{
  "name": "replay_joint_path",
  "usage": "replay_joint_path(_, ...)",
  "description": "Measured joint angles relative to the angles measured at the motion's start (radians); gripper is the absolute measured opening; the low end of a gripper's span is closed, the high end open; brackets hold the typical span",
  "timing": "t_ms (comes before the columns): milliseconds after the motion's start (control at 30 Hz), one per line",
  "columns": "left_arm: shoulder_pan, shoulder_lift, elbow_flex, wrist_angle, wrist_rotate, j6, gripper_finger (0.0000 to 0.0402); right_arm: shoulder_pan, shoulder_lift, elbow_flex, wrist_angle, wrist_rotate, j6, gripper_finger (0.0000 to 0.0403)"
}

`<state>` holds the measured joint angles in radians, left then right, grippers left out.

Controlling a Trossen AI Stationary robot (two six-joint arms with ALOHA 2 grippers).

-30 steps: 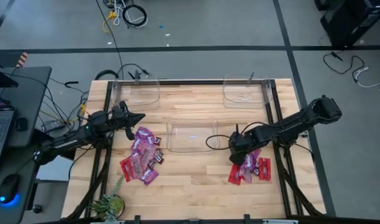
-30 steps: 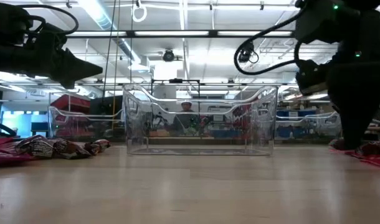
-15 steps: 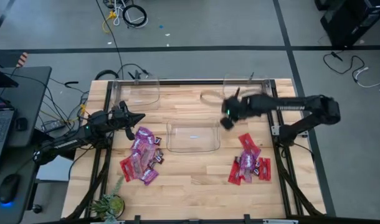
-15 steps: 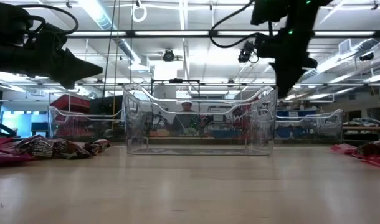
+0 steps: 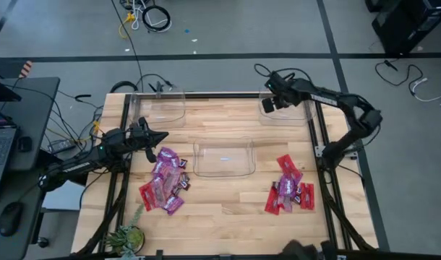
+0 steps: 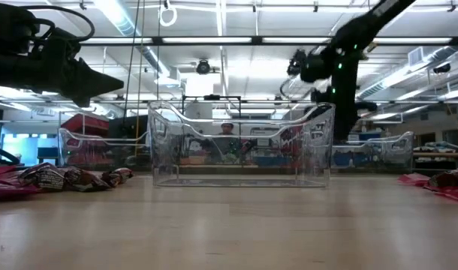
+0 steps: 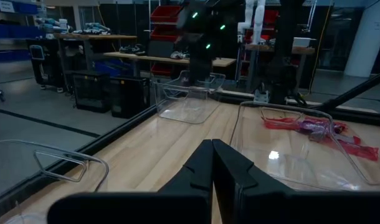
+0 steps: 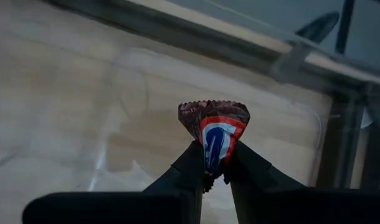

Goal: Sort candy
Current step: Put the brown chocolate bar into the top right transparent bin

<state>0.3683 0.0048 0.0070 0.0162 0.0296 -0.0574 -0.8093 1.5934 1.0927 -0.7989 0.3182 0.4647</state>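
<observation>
The right claw (image 5: pixel 270 103) hangs over the clear bin (image 5: pixel 285 108) at the far right edge of the tabletop (image 5: pixel 220 206), with free space around it. It pinches a brown candy (image 8: pixel 213 130) with a red and blue mark. The left claw (image 5: pixel 160 137), fingers pressed together, waits beside the left candy pile (image 5: pixel 164 180). Another pile (image 5: pixel 289 189) lies near right.

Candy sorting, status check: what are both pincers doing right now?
Right pincer shut on a brown candy, over the far right bin. Left pincer shut, empty, beside the left candy pile. Nothing in the way.
</observation>
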Motion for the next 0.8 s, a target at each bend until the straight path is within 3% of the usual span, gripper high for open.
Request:
replay_joint_path(200, 0.0, 0.0, 0.0, 0.0, 0.0, 0.0, 0.001, -0.073, 0.114, 0.0, -0.006, -0.009, -0.028, 0.006)
replay_joint_path(367, 0.0, 0.0, 0.0, 0.0, 0.0, 0.0, 0.001, -0.079, 0.127, 0.0, -0.014, -0.009, -0.097, 0.0077)
replay_joint_path(700, 0.0, 0.0, 0.0, 0.056, 0.0, -0.001, 0.001, -0.053, -0.038, 0.0, -0.164, -0.014, -0.228, 0.0181)
replay_joint_path(800, 0.0, 0.0, 0.0, 0.063, 0.0, -0.001, 0.001, -0.026, -0.125, 0.0, -0.245, -0.097, -0.268, 0.0212)
